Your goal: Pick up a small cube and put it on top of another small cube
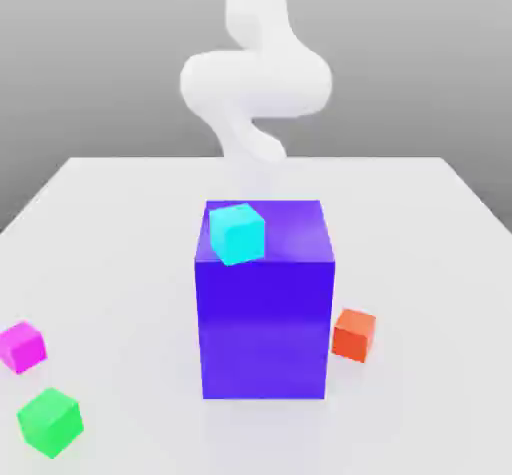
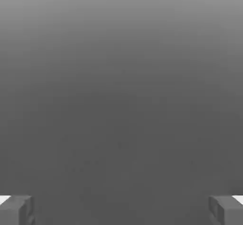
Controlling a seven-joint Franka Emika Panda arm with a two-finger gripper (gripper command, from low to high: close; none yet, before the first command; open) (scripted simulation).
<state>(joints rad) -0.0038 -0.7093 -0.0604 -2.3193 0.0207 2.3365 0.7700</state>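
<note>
Pincer stands wide, nothing between its fingertips. Exterior view: small cube on table, apart from the blue-violet block.

Exterior cam sits low and close at the worktop edge, facing the arm across it. Hand cam looks out between the wide-apart fingertips at plain grey.
</note>
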